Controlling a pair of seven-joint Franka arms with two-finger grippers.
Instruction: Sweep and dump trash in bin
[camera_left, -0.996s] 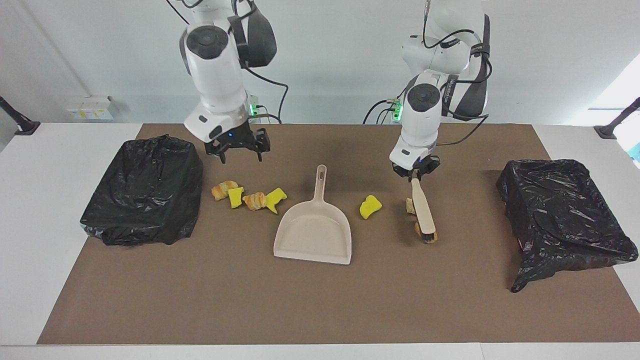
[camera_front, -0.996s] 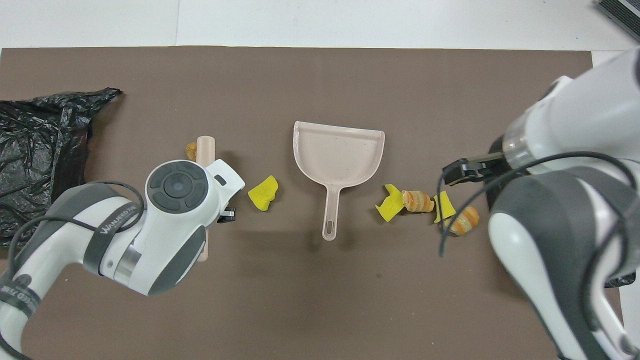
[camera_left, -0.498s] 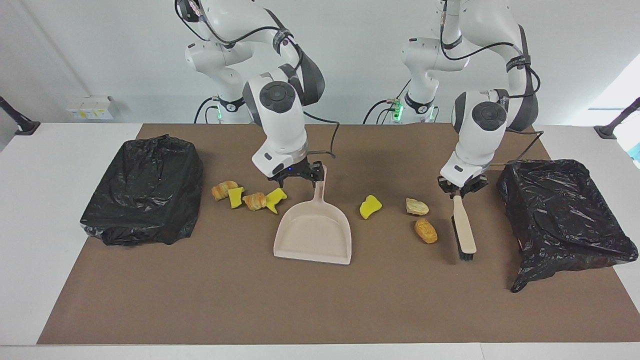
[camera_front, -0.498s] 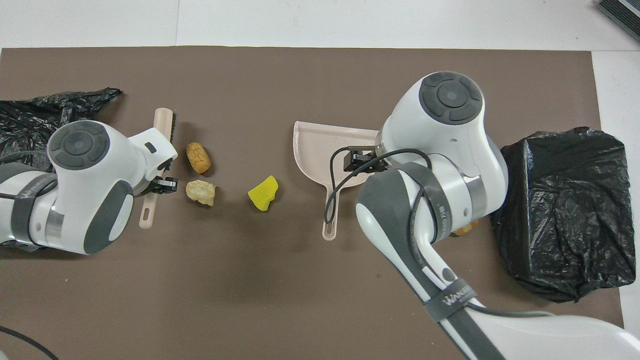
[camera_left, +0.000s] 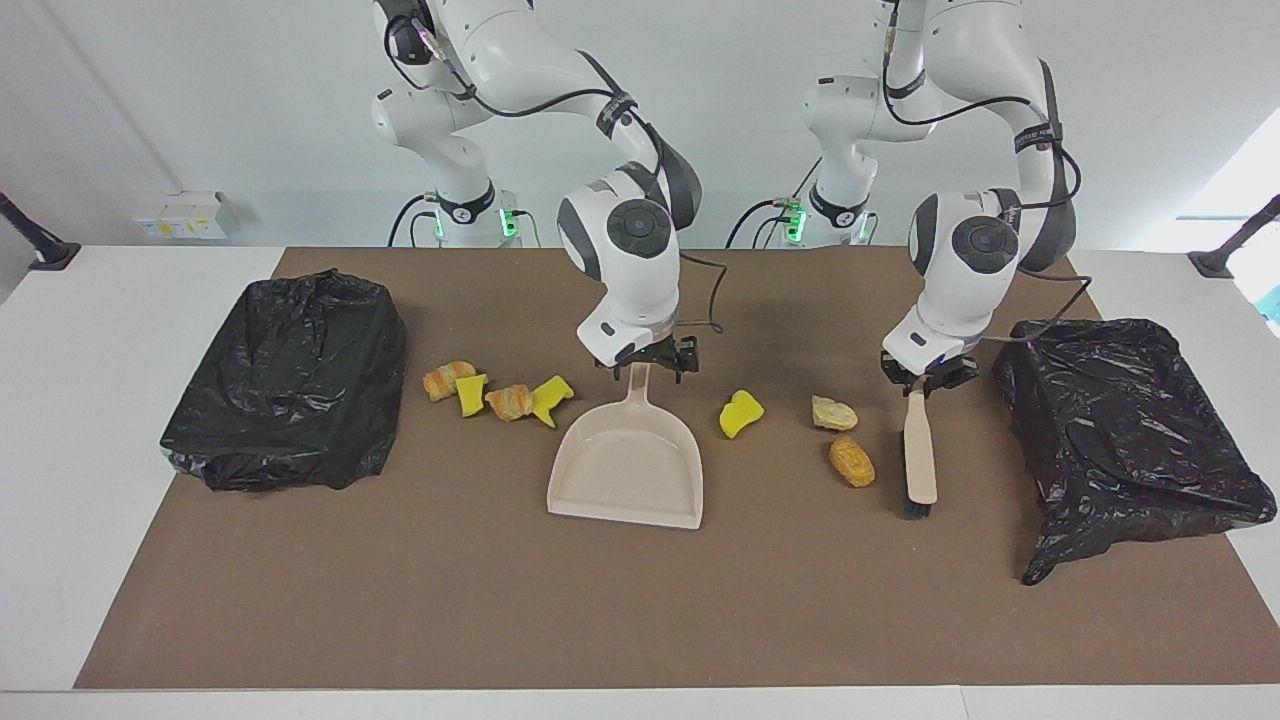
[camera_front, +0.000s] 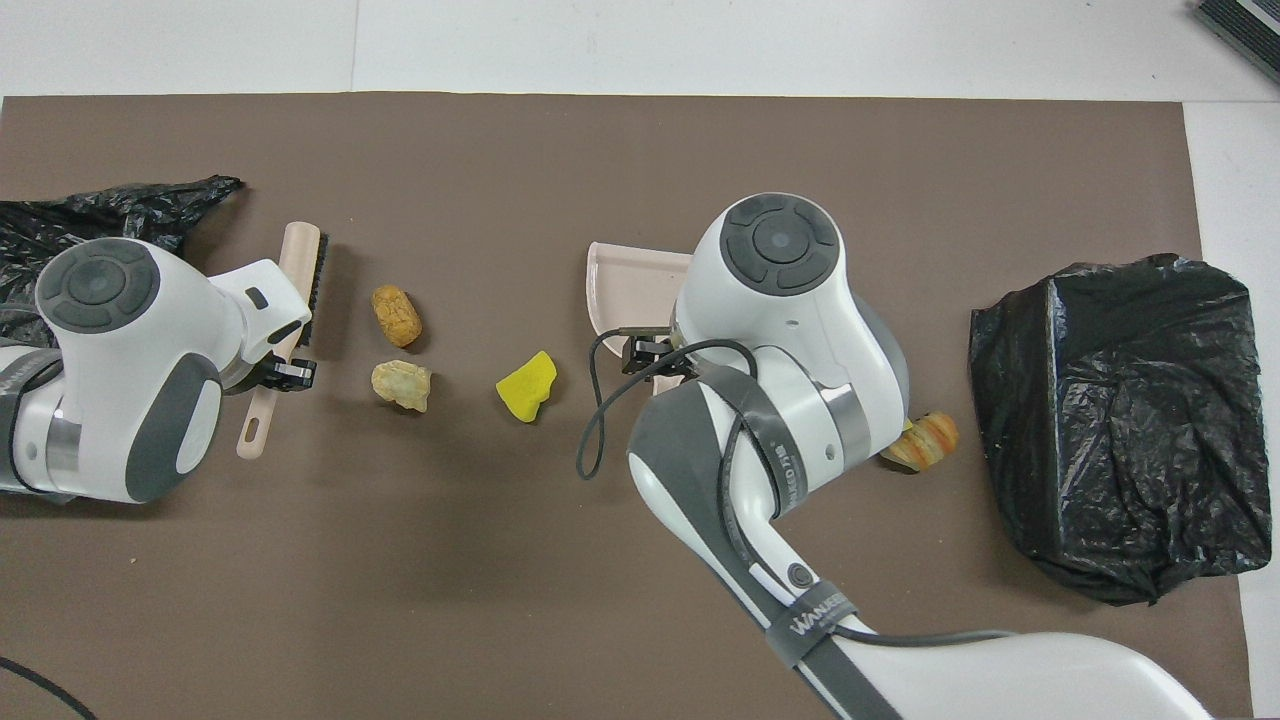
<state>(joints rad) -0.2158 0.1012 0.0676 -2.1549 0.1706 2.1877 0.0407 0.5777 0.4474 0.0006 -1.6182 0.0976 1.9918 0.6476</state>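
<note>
The trash (camera_left: 742, 413) is scattered on a brown mat (camera_left: 640, 600) over a white table (camera_left: 80, 480), white wall at the robots' end. Four scraps (camera_left: 497, 395) sit in a row between the dustpan (camera_left: 628, 470) and the black bin (camera_left: 285, 380) at the right arm's end. A yellow piece and two tan chunks (camera_left: 843, 440) lie between the dustpan and the brush (camera_left: 918, 455). Another black bin (camera_left: 1130, 430) is at the left arm's end.

From overhead the right arm covers most of the dustpan and three of those four scraps, and that second bin is cut off at the edge.

Compared to half a second ago, the right gripper (camera_left: 647, 365) has moved to above the dustpan handle, fingers spread, not squeezing. The left gripper (camera_left: 925, 380) still pinches the brush handle, and the brush has swung slightly, bristles on the mat near the tan chunks.
</note>
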